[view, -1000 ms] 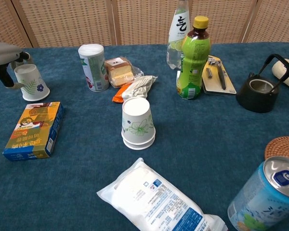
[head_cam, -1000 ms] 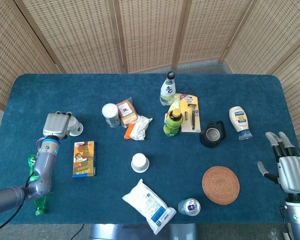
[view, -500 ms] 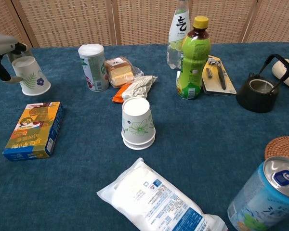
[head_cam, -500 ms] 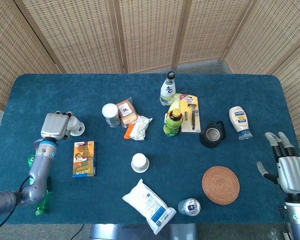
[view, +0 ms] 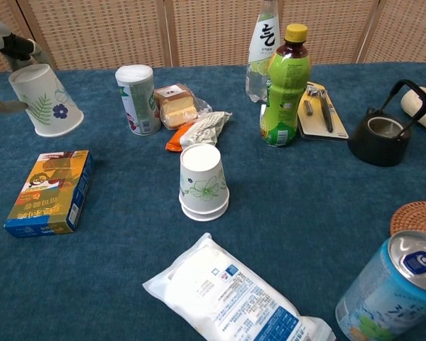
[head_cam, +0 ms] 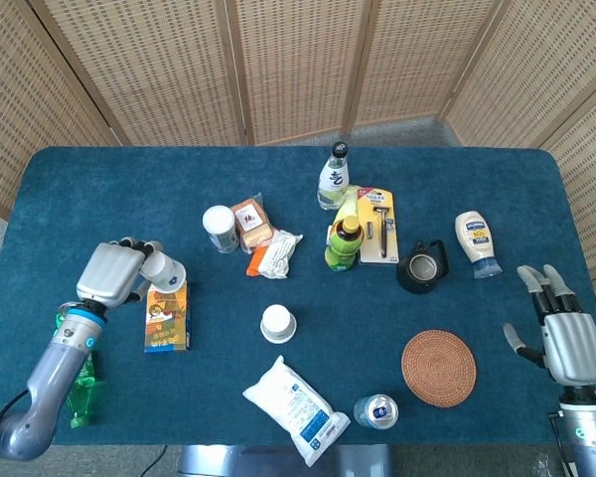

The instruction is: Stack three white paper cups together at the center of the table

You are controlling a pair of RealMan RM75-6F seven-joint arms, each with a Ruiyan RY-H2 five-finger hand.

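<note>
One white paper cup (view: 44,101) has left the desk (head_cam: 536,199) since a second ago: the left robot hand (head_cam: 112,273) holds it, tilted with its rim toward the centre, above the far end of the orange-and-blue box (head_cam: 166,314) near the left edge. Earlier it stood mouth-down further toward that edge. The upturned cup stack (head_cam: 277,323) near the desk's centre has not moved; the chest view shows a second rim under the upper cup there. The right robot hand (head_cam: 560,333) stays near the right edge, fingers apart and holding nothing, and sits slightly lower in the head view than before.

In the chest view the left robot hand is cut off at the picture's edge; the thumb at the held cup's left side and fingers behind it show. The right robot hand appears only in the head view.

The head view alone shows a green bottle (head_cam: 76,388) lying beside the left arm at the near-left corner. The chest view alone lets the leaf and flower print on the held cup be read. The blue can (view: 390,288) and the woven coaster (view: 417,217) are cropped there, and whole in the head view.
</note>
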